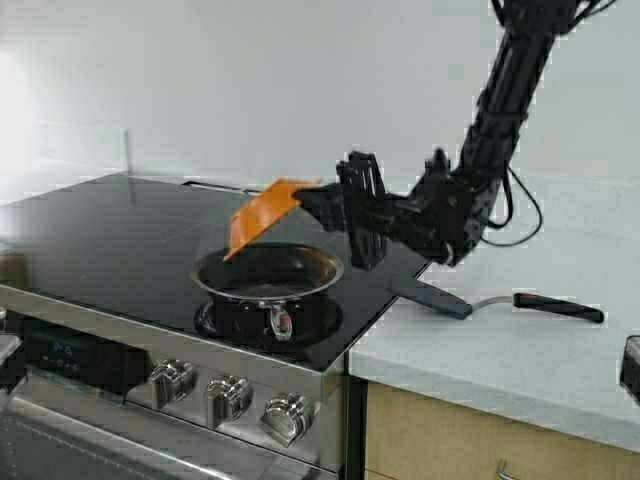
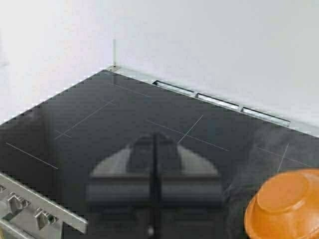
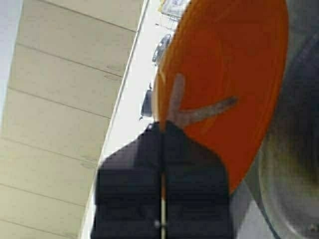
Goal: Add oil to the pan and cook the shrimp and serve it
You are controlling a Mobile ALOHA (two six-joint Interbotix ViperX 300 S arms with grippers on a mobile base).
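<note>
The steel pan (image 1: 325, 268) sits on the front right burner of the stove, its short handle toward the knobs. My right gripper (image 1: 306, 198) is shut on the rim of an orange bowl (image 1: 262, 214) and holds it tipped steeply over the pan's far side. In the right wrist view the gripper (image 3: 163, 127) pinches the bowl's edge (image 3: 224, 64), with the pan's wall (image 3: 294, 164) beside it. My left gripper (image 2: 154, 144) is shut and empty above the glass cooktop, with the bowl's underside (image 2: 286, 206) off to one side. I cannot see the shrimp. The oil jug is out of view.
A black spatula (image 1: 520, 300) lies on the white counter (image 1: 520, 360) right of the stove. Silver knobs (image 1: 228, 395) line the stove's front. The black glass cooktop (image 1: 100, 230) stretches left of the pan to the back wall.
</note>
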